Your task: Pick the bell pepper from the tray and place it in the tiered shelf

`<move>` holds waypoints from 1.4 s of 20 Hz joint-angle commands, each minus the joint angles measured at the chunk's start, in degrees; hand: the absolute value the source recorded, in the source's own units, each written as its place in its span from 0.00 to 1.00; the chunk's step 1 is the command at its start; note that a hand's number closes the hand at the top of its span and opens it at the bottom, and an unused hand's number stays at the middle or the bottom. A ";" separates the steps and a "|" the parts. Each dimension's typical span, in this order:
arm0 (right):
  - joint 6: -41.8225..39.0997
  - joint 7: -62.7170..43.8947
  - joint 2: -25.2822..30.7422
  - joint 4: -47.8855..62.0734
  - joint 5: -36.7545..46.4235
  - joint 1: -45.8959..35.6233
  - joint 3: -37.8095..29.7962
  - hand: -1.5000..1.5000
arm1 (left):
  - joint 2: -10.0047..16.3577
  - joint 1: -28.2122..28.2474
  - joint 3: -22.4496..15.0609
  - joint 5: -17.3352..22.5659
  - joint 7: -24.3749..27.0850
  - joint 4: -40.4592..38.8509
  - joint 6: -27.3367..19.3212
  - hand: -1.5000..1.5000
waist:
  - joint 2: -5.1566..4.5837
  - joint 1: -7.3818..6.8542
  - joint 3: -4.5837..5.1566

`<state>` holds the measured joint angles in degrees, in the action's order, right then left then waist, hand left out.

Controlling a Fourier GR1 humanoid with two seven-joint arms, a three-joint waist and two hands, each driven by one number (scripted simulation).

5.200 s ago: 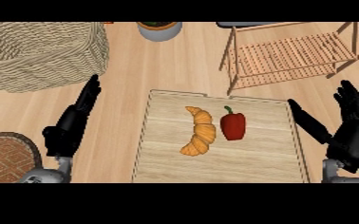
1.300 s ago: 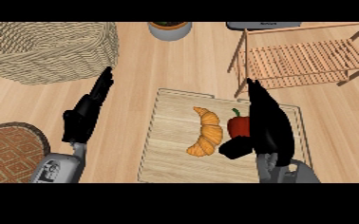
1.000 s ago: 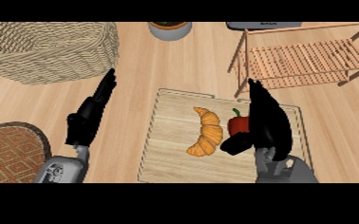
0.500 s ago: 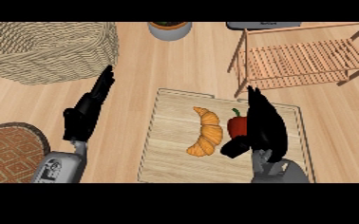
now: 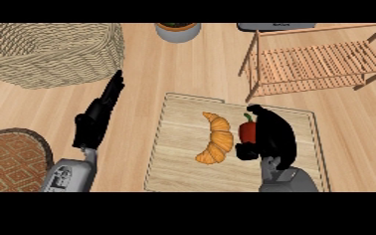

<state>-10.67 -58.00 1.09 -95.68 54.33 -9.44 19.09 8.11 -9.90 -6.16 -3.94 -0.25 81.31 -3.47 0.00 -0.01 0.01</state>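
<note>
The bell pepper (image 5: 247,129) lies on the tray (image 5: 172,169), just right of the croissant (image 5: 215,139). The right hand (image 5: 273,134) covers its right side, and the fingers seem curled round it. The left hand (image 5: 95,119) is over the desk (image 5: 183,69), left of the tray, fingers straight and together. The tiered shelf (image 5: 312,62) stands beyond the tray.

Home kitchen, by the look of it. Light wood counter (image 5: 183,69). Wooden tray (image 5: 180,164) carries food: croissant (image 5: 215,139), red pepper (image 5: 247,129). Wicker basket (image 5: 62,55), slatted shelf (image 5: 312,67), small pot (image 5: 178,31) at far edge, woven mat (image 5: 18,154) at left.
</note>
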 commanded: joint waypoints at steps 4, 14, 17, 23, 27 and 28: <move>-4.17 0.13 1.60 -1.34 3.60 2.80 3.36 1.00 | 0.11 -1.83 2.19 -0.66 1.50 -1.98 1.17 0.50 | 0.02 0.19 0.01; -3.22 12.95 2.90 -11.00 4.69 13.19 21.79 1.00 | 0.09 2.13 1.34 -0.52 -2.14 4.40 2.28 0.50 | 0.32 0.24 -0.01; -3.01 12.94 5.03 -17.12 4.75 15.84 22.32 1.00 | -2.43 4.02 -0.39 -2.39 -2.98 6.09 -0.05 0.50 | 0.21 0.12 -0.02; 8.71 17.36 1.28 -21.76 2.90 18.55 22.29 1.00 | -1.30 2.55 1.34 -1.76 -2.29 4.54 1.09 0.50 | 0.21 0.20 -0.05; 8.40 14.44 -0.21 -33.13 3.60 18.17 23.95 1.00 | -1.49 -0.19 1.63 -1.89 -2.72 3.04 1.31 0.50 | 0.22 0.52 0.00; 7.78 12.53 -0.55 -35.80 6.36 17.78 25.87 1.00 | 0.05 -0.09 3.55 -1.28 -0.27 0.38 2.15 0.50 | 0.20 0.65 0.04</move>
<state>-2.98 -42.58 2.35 -122.53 58.41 8.13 42.01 7.00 -9.60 -4.17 -5.69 -1.90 83.17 -2.07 0.18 0.58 0.00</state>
